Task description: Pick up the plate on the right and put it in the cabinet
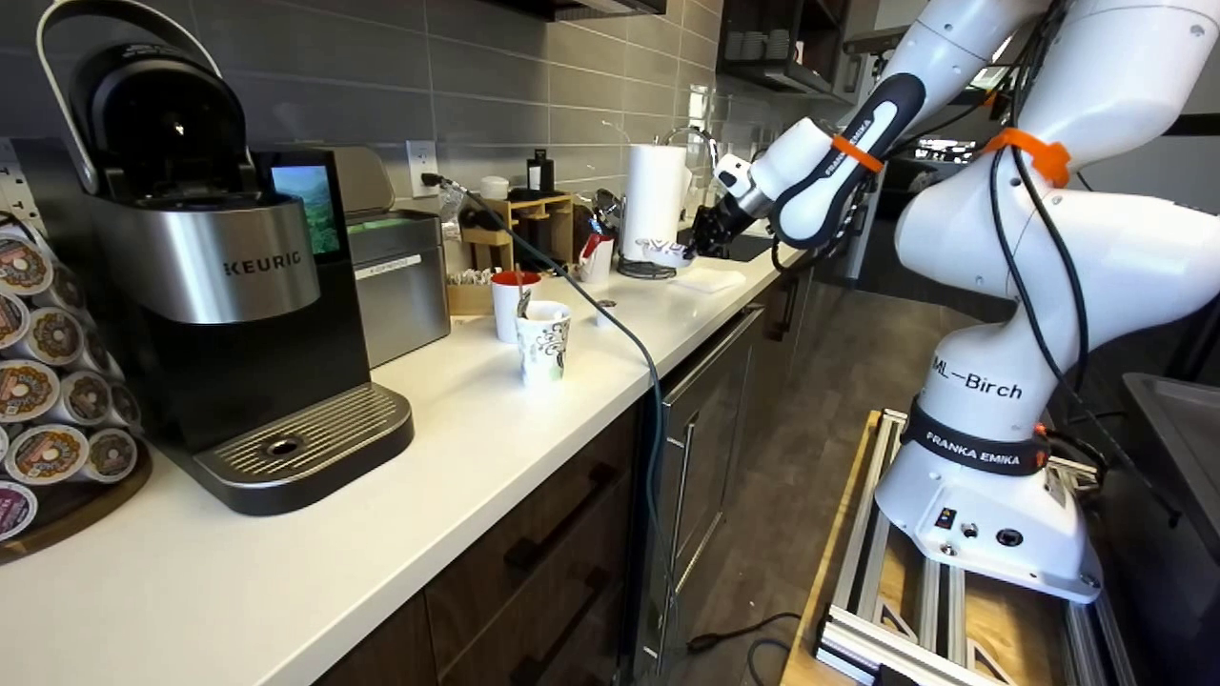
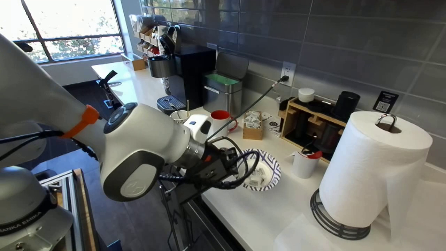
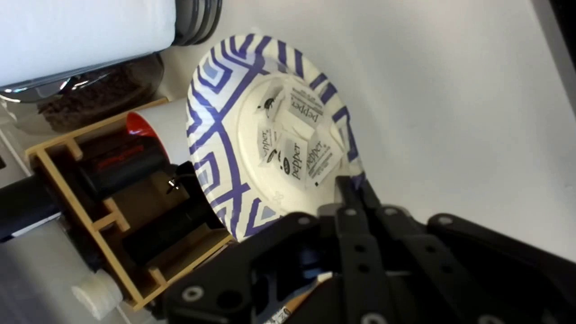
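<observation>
Black 2-finger gripper [image 3: 358,185] has 1 edge of the round white-and-purple paper plate [image 3: 220,112] pinched tight, so the rest juts toward the white paper-towel roll [image 2: 366,174], seemingly above the white countertop [image 2: 244,212]. Tip risk imo.

Free counter [image 3: 432,112] lies beside the plate [image 3: 220,146] (towel roll [image 2: 376,170] obstructs nearby).

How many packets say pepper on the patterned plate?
4 readable in the wrist view: upper packet, left packet, middle packet and right packet, all on the plate. Others may be hidden underneath.
</observation>
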`<state>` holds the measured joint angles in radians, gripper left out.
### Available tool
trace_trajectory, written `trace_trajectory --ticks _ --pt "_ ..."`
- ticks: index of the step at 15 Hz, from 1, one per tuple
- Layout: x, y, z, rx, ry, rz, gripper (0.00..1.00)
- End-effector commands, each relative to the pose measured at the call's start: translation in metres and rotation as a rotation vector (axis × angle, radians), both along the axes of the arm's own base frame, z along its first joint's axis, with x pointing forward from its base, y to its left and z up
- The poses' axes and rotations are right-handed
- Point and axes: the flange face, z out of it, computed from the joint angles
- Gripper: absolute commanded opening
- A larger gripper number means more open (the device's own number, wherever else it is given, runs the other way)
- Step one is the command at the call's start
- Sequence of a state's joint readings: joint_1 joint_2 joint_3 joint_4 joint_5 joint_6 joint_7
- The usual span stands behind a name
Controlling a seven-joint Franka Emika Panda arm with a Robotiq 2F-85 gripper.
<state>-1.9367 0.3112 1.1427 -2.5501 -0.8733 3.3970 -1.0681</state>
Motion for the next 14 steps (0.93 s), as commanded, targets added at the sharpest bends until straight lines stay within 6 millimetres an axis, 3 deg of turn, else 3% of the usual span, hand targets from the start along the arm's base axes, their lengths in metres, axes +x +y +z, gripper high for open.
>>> trace_trajectory --ticks 1,7,9,10,14 --pt "-0.007 0.013 0.024 -0.005 -0.073 0.056 0.01" --pt "-0.005 0.027 0.101 -0.001 -0.159 0.087 0.01" --pt "-0.005 0.033 0.117 0.020 -0.134 0.091 0.01" --pt "0.006 0.032 0.099 -0.008 -0.123 0.074 0.03" --pt "0.001 0.033 0.117 0.024 -0.146 0.084 0.01"
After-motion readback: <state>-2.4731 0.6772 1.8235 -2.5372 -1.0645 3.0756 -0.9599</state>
